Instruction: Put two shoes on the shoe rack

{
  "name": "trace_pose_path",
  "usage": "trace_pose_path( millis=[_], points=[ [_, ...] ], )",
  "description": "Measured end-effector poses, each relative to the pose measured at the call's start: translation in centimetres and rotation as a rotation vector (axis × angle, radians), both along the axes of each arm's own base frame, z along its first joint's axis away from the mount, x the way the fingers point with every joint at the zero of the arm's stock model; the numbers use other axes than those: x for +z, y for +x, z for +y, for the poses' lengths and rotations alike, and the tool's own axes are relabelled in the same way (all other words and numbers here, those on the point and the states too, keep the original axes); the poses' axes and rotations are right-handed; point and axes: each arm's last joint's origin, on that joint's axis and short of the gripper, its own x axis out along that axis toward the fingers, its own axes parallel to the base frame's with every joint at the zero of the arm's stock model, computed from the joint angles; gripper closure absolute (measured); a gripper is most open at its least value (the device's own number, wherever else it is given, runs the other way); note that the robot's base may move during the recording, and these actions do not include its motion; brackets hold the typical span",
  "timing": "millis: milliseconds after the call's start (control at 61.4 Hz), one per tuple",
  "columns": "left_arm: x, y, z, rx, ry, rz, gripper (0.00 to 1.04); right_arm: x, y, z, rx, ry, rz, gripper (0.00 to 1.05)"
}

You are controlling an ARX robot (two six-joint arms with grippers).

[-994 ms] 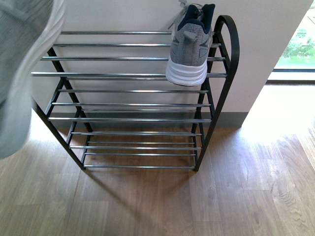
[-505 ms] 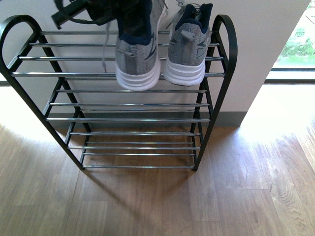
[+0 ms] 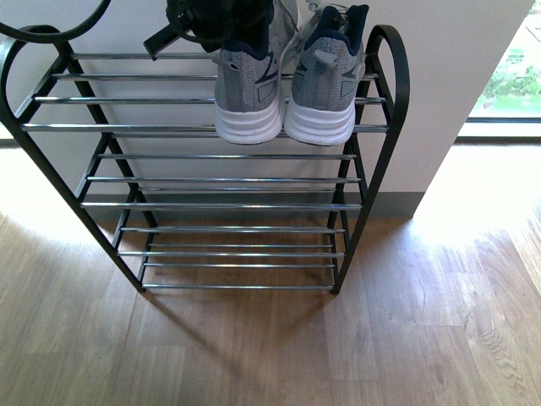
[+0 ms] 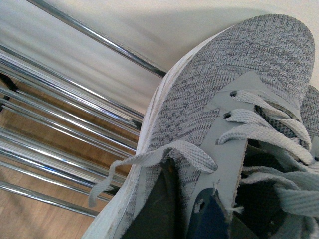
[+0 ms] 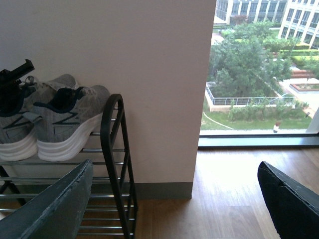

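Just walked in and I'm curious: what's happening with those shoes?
A robot is loading a shoe rack. The left shoe and the right shoe sit side by side on its top shelf. The left gripper is at the left shoe's opening; whether it is gripping is unclear. The right gripper hangs open, off to the rack's side.

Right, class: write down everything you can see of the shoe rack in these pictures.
The shoe rack is a low black metal frame with arched side pieces and shiny chrome rods forming several tiers. It stands upright on the wooden floor against a pale wall. Two grey sneakers sit side by side on its top tier, towards its right end.
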Motion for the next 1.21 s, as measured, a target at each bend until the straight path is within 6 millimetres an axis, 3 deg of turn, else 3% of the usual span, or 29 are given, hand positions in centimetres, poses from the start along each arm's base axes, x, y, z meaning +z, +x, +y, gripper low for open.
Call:
trace_pose_path(
  millis=[130,228,326,407,489,586,815,1010,1206],
  points=[
    [1.2,-0.9,-0.2,-0.025,-0.035,-0.034,0.65,0.0,0.0,0.0,0.000,0.000,0.000,0.09],
    [2.9,-2.4,0.0,-0.038,-0.067,-0.068,0.49,0.0,0.0,0.0,0.000,0.000,0.000,0.09],
    [6.6,-5.3,0.9,-0.048,-0.105,-0.154,0.26,0.0,0.0,0.0,0.000,0.000,0.000,0.09],
    [9.4,-9.0,2.8,-0.029,-0.057,-0.280,0.08,0.0,0.0,0.0,0.000,0.000,0.000,0.09],
    [10.6,-12.4,5.7,0.041,0.164,-0.566,0.24,0.0,0.0,0.0,0.000,0.000,0.000,0.09],
    [10.4,-15.1,8.5,0.024,0.343,-0.705,0.39,0.0,0.0,0.0,0.000,0.000,0.000,0.09],
    [6.3,-20.0,13.0,-0.040,0.534,-0.674,0.74,0.0,0.0,0.0,0.000,0.000,0.000,0.09],
    [5.0,-23.2,15.2,-0.052,0.557,-0.679,1.04,0.0,0.0,0.0,0.000,0.000,0.000,0.09],
    [3.7,-26.1,17.0,-0.053,0.566,-0.673,1.04,0.0,0.0,0.0,0.000,0.000,0.000,0.09]
  ],
)
